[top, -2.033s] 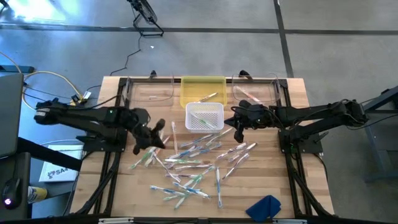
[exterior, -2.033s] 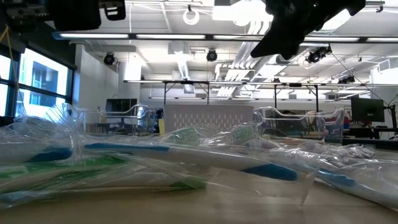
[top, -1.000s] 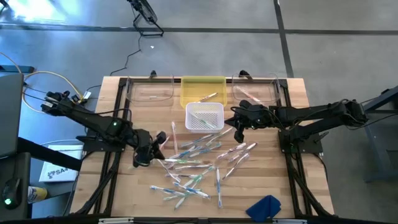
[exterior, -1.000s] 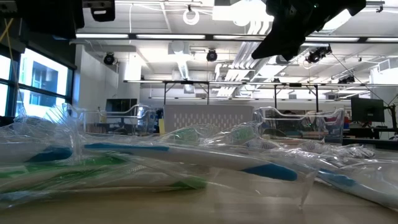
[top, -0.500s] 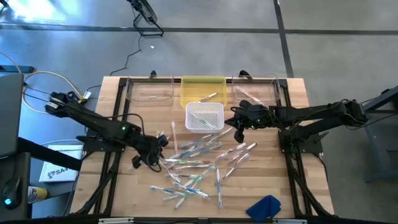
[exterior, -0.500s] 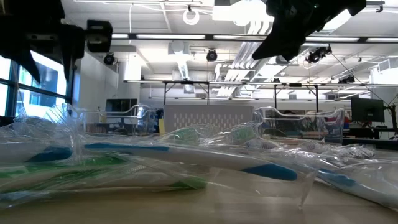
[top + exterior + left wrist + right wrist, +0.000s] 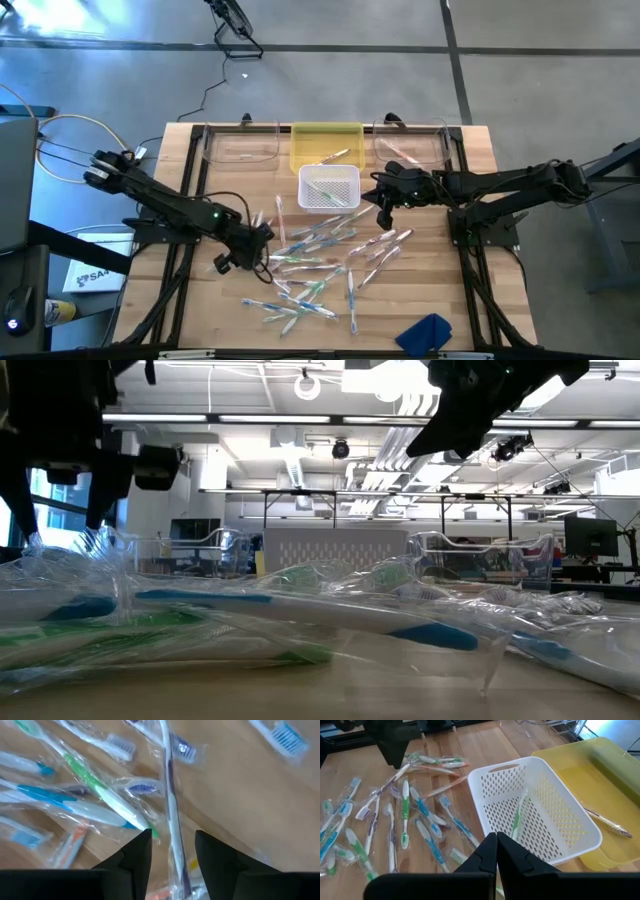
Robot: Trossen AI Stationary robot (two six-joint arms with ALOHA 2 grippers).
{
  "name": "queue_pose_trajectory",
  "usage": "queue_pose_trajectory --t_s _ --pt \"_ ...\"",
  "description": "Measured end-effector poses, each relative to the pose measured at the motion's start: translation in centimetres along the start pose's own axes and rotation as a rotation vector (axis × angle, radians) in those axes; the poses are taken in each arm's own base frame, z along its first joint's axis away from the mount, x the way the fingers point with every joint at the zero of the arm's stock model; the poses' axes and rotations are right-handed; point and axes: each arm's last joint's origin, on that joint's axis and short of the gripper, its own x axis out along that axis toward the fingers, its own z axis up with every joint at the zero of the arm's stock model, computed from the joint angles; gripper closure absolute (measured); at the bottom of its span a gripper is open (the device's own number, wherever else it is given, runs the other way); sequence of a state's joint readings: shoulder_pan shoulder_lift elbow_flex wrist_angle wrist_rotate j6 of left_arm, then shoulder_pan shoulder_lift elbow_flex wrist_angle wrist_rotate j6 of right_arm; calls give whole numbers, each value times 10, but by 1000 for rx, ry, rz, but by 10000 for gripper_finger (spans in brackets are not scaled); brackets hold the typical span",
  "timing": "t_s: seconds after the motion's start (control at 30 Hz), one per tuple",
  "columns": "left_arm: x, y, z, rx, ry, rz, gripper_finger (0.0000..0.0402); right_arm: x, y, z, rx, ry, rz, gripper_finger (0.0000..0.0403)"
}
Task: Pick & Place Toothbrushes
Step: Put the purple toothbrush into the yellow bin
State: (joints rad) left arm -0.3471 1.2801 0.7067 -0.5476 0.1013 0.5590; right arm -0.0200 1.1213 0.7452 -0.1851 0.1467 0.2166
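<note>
Several wrapped toothbrushes [image 7: 320,265] lie scattered on the wooden table [image 7: 450,300], white with green, blue or orange accents. My left gripper [image 7: 262,240] hangs open over the pile's left edge, pointing steeply down. In the left wrist view my left gripper [image 7: 172,837] has one white and purple toothbrush [image 7: 170,795] running between its fingers; I cannot tell whether they touch it. My right gripper [image 7: 496,840] hovers shut and empty beside the white basket [image 7: 328,187], which holds a green toothbrush [image 7: 517,817].
A yellow tray [image 7: 325,145] with one toothbrush [image 7: 602,820] in it stands behind the basket. Clear containers [image 7: 240,145] [image 7: 410,145] flank it at the far edge. A blue cloth [image 7: 425,332] lies at the near right corner. Bare wood shows at the near left.
My left gripper has come down toward the table and moved slightly toward the near edge, onto the left edge of the toothbrush pile, tipping to point more steeply downward. The toothbrushes lie as before.
</note>
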Motion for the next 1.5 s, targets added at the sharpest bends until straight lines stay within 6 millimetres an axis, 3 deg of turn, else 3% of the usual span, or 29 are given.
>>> queue_pose_trajectory --t_s 0.77,1.23,1.5 --pt "28 4 2 -23 30 -34 257 0 0 -2 -3 22 -4 401" --pt "28 3 3 -24 7 -68 358 0 0 -2 -3 22 -4 401" --pt "28 3 3 -23 6 -69 376 0 0 -2 -3 22 -4 401"
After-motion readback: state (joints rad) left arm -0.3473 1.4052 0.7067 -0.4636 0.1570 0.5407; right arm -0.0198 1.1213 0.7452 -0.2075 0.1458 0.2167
